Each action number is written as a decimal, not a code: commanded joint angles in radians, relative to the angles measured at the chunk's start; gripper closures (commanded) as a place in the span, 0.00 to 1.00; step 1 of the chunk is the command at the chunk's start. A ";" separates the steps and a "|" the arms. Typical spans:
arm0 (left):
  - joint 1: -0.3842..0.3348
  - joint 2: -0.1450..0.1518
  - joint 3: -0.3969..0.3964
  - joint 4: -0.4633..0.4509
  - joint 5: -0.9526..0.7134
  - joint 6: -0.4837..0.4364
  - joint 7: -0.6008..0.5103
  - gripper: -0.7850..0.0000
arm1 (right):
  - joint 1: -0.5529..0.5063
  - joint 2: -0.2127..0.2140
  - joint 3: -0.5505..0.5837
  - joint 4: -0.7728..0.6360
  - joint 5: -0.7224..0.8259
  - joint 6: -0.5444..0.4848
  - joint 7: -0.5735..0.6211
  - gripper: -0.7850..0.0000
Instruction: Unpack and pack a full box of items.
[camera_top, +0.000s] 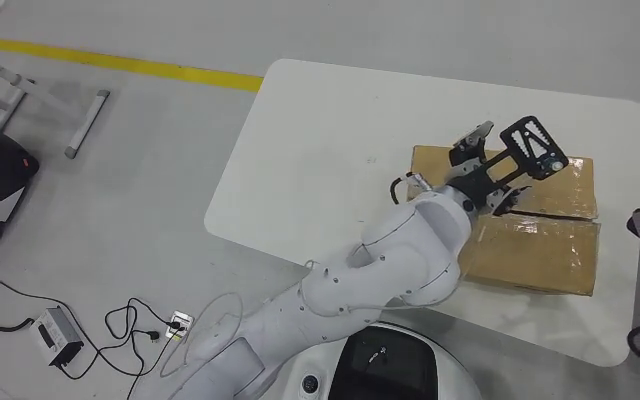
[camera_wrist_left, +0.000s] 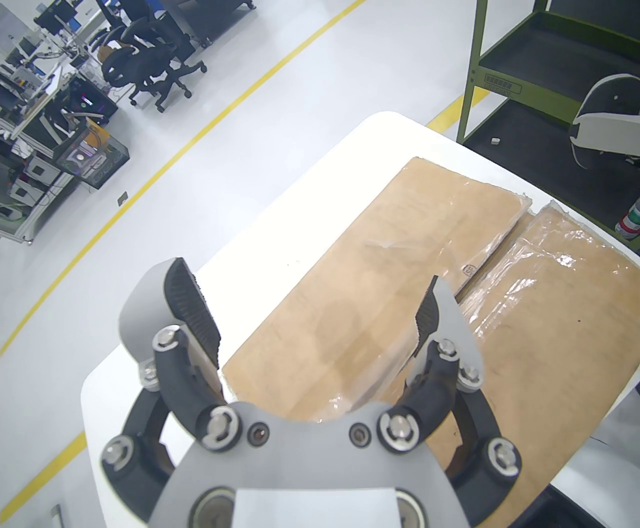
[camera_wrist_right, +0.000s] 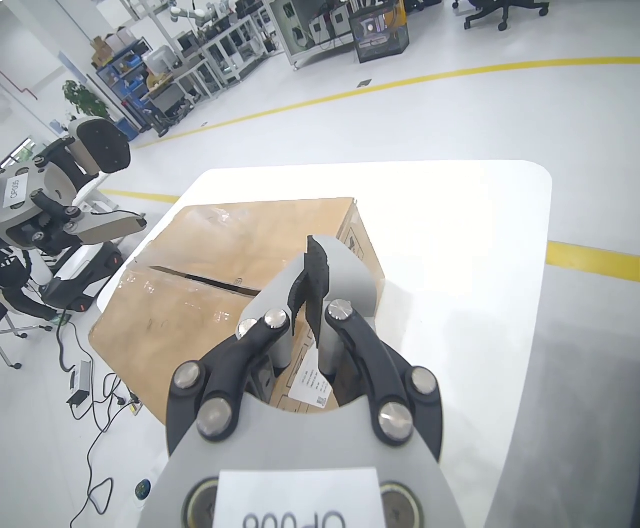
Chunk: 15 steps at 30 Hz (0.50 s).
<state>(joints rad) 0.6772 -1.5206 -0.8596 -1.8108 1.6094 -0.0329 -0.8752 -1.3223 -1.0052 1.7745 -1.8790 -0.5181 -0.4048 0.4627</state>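
Note:
A brown cardboard box (camera_top: 530, 235) lies at the right of the white table (camera_top: 320, 150), its two top flaps folded down with a narrow dark gap along the seam (camera_top: 560, 212). Clear tape shines on the flaps (camera_wrist_left: 540, 295). My left gripper (camera_top: 503, 138) hangs open above the far flap, a little off the cardboard, with nothing between its fingers (camera_wrist_left: 305, 275). My right gripper (camera_wrist_right: 314, 250) is shut and empty, just past the box's short end (camera_wrist_right: 215, 235), where a white label (camera_wrist_right: 312, 385) is stuck.
A green metal rack (camera_wrist_left: 525, 75) stands beyond the table's far corner, with a bottle (camera_wrist_left: 631, 220) near it. Cables and a power brick (camera_top: 55, 335) lie on the floor at the left. The table's left half is bare.

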 joint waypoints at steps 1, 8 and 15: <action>0.018 0.004 -0.023 -0.014 0.015 -0.013 -0.016 0.00 | 0.004 0.001 -0.002 -0.003 0.002 0.000 0.003 1.00; 0.047 0.013 -0.103 0.026 0.052 -0.059 -0.089 0.00 | 0.009 0.003 -0.010 -0.014 0.000 0.003 0.009 1.00; -0.002 -0.004 -0.068 0.102 0.033 -0.087 -0.066 0.00 | 0.009 0.004 -0.018 -0.025 -0.003 0.011 0.012 1.00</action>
<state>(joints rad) 0.6841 -1.5206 -0.9398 -1.7187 1.6491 -0.1164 -0.9448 -1.3125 -1.0010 1.7569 -1.9033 -0.5205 -0.3944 0.4741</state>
